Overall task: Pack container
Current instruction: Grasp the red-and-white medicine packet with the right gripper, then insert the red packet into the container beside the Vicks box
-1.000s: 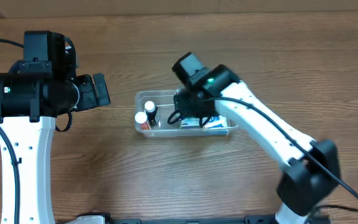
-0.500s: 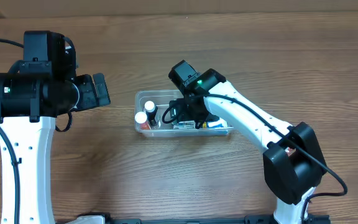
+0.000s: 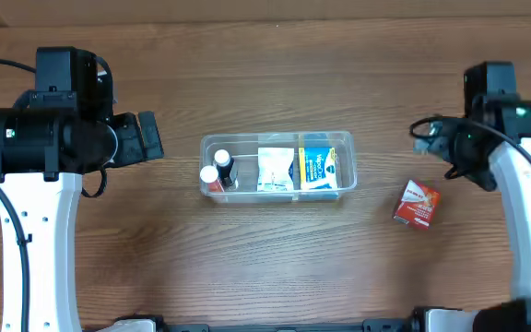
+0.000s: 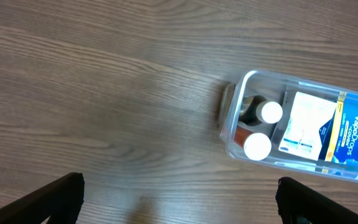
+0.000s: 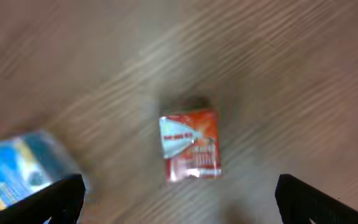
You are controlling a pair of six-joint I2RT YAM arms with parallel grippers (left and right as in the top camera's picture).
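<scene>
Overhead, the container (image 3: 277, 140) lies on the wooden surface (image 3: 275, 267) between the two arms, its long side running from one hand toward the other. The left hand (image 3: 146, 136) hovers just off the container's near short end, apart from it. Its fingers are spread wide and hold nothing. In the left wrist view they show only as dark tips at the two lower corners, with bare wood between them.

Ahead of that hand, the container's closest end holds a dark bottle (image 4: 270, 112) and a red bottle (image 4: 257, 146), side by side, white caps up. Beyond them, farther from the left hand, sits a white packet (image 4: 303, 127). A blue box (image 4: 353, 134) fills the far end.

The right hand (image 3: 434, 138) hangs well clear of the container's other short end, released and empty. Its fingers stand far apart at the lower corners of the right wrist view. A red box (image 5: 189, 146) lies flat on the surface below this hand, roughly midway between the fingers and slightly ahead of them, touching neither. In that blurred view the blue box shows off to one side of the hand. From overhead the red box sits alone on the surface, between the right hand and the container's blue-box end, nearer the hand.
</scene>
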